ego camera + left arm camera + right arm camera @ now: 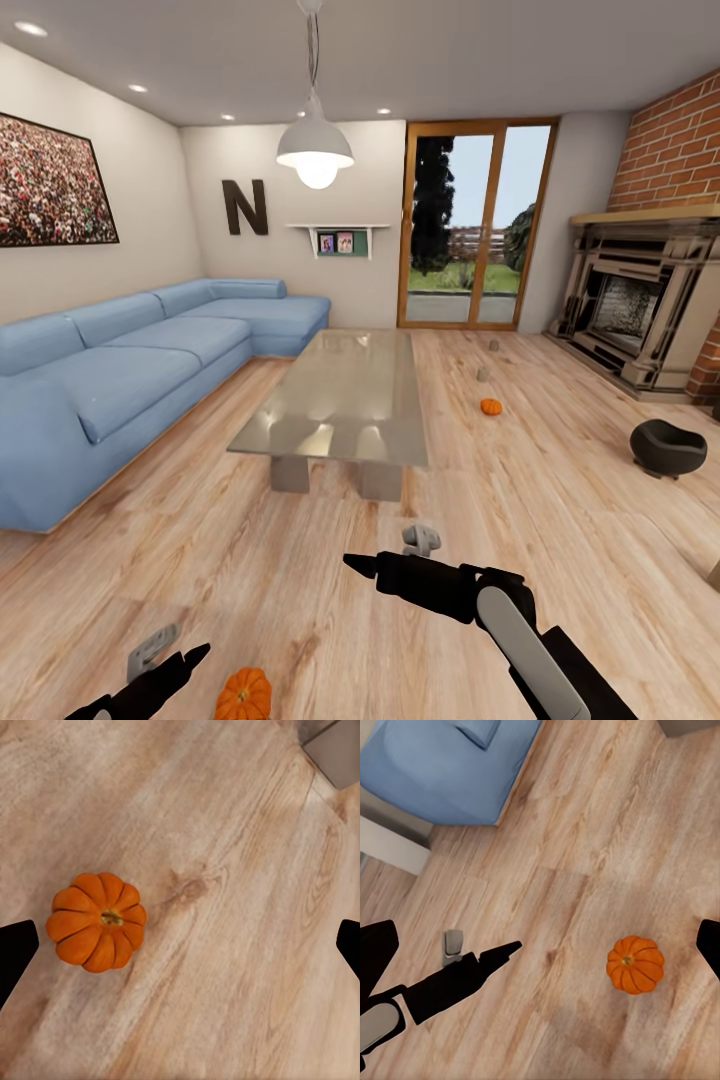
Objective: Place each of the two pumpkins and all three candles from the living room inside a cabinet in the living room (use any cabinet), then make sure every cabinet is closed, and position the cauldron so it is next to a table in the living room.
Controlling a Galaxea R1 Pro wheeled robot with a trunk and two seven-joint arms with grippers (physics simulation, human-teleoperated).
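Near the worktop point(340, 400), on the plank floor, everything waits to be collected. Biggest worry first: the cauldron point(668, 447) sits well apart from the worktop on its fireplace side, and a wheeled base swinging that way could, I reckon, bump it further off. Next, the near pumpkin point(96, 921), on the floor well short of the worktop's robot-facing end: the left claw point(180, 945) hangs over it spread wide and empty, but the pumpkin lies off-centre, close to one finger, so closing now could nudge it rolling instead of catching it. Right claw point(395, 555) hovers spread and empty too, nearer the worktop.

Count: one worktop, one cauldron, two pumpkins, the far pumpkin point(491, 407) just off the worktop's fireplace side, and two candles point(483, 373) I can make out beyond it; a third I cannot confirm
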